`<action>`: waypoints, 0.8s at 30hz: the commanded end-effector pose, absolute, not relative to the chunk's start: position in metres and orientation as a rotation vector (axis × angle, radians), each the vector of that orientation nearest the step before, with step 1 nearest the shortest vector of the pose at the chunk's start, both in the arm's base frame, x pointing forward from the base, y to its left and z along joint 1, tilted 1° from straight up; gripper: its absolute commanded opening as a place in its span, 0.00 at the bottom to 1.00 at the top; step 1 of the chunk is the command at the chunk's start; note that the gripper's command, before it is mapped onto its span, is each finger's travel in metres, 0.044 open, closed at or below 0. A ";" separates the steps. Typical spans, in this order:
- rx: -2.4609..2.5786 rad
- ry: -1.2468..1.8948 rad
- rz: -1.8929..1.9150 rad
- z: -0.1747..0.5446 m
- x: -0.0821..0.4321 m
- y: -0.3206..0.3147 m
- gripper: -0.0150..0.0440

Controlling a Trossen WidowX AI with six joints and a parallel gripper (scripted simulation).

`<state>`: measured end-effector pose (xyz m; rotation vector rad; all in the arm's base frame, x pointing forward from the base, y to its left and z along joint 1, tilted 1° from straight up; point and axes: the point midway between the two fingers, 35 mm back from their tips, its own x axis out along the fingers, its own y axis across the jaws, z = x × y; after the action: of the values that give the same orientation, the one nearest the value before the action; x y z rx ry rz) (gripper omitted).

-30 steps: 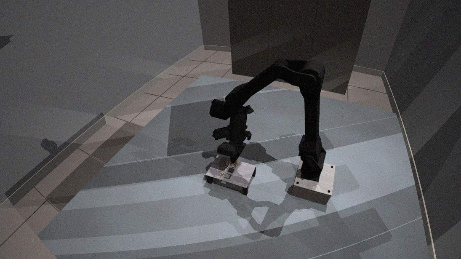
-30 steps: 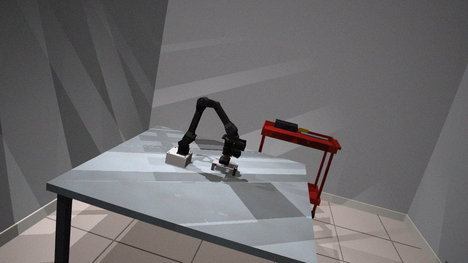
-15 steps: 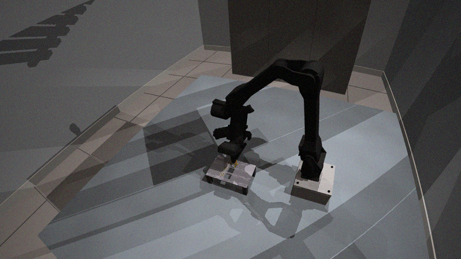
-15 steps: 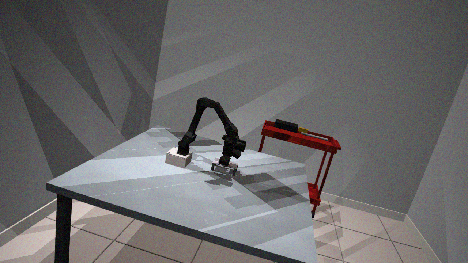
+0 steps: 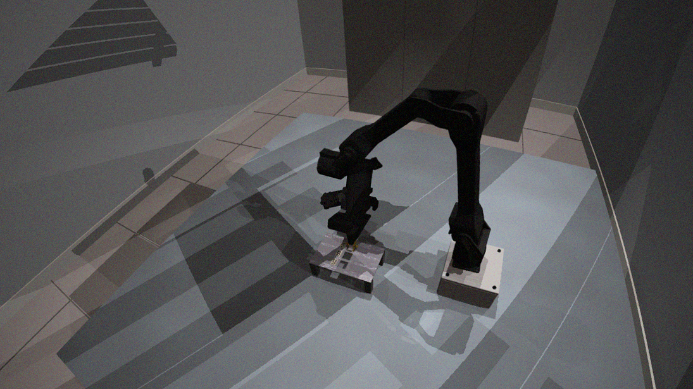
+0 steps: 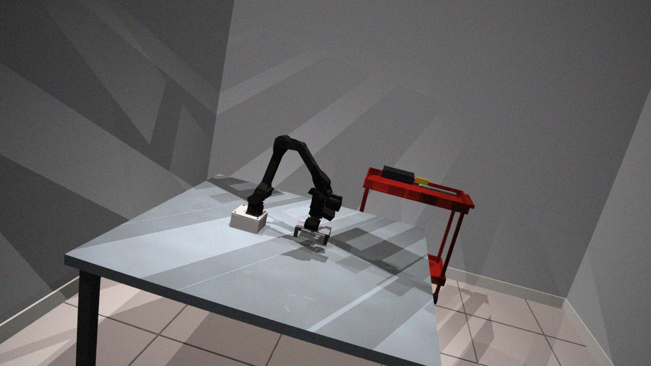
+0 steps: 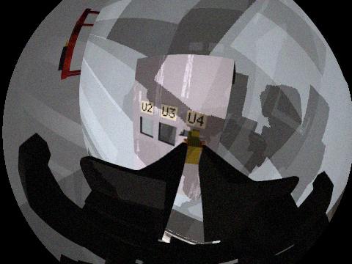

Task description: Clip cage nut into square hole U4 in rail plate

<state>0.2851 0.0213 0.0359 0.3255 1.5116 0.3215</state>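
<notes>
The cage nut (image 7: 193,154) is a small yellow-gold piece with orange edges, held between the fingertips in the wrist view. My gripper (image 7: 193,149) (image 5: 352,243) is shut on it, low over the rail plate. The rail plate (image 7: 209,73) (image 5: 364,260) is a pale raised plate on dark legs, with labels U2, U3 and U4. The nut is at the hole below the U4 label (image 7: 196,119); it and the fingertips hide most of that hole. I cannot tell how deep the wings sit in it. In the exterior view the gripper hides the nut.
The square holes U2 (image 7: 147,127) and U3 (image 7: 167,133) lie left of the nut in the wrist view. The arm's white base block (image 5: 467,293) (image 6: 247,223) stands beside the plate on the blue-grey table (image 6: 227,291). A red cart (image 6: 418,196) stands beyond the table.
</notes>
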 end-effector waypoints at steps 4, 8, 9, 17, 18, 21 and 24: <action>0.327 1.511 0.329 0.037 0.285 0.022 0.31; 0.327 1.511 0.330 0.037 0.285 0.022 0.31; 0.328 1.511 0.331 0.037 0.285 0.022 0.31; 0.337 1.509 0.341 0.036 0.285 0.021 0.31; 0.338 1.509 0.341 0.036 0.285 0.021 0.31; 0.340 1.509 0.343 0.036 0.285 0.021 0.31; 0.341 1.509 0.344 0.036 0.285 0.021 0.31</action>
<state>0.2850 0.0201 0.0360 0.3374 1.5094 0.3344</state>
